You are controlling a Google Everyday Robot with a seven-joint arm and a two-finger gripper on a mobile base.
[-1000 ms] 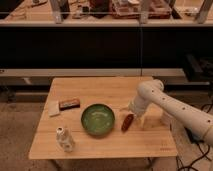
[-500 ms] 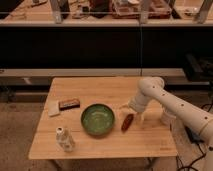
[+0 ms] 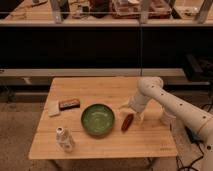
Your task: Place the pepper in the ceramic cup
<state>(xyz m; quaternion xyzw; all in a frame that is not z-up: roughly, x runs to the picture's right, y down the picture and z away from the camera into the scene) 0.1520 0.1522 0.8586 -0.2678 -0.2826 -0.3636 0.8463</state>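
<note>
The small dark red-brown pepper point(image 3: 127, 122) lies on the wooden table point(image 3: 100, 145), just right of the green bowl point(image 3: 97, 119). My gripper point(image 3: 132, 111) hangs just above and slightly behind the pepper, open, with nothing in it. The white ceramic cup point(image 3: 167, 118) stands near the table's right edge, partly hidden behind my arm point(image 3: 175, 106), which reaches in from the right.
A flat brown block point(image 3: 69, 103) and a pale flat piece point(image 3: 53, 108) lie at the left of the table. A small white patterned bottle point(image 3: 64, 139) stands at the front left. Dark shelving runs behind the table.
My arm has barely moved over the table, and the gripper still sits about as high above the pepper. The pepper, bowl and cup have not moved.
</note>
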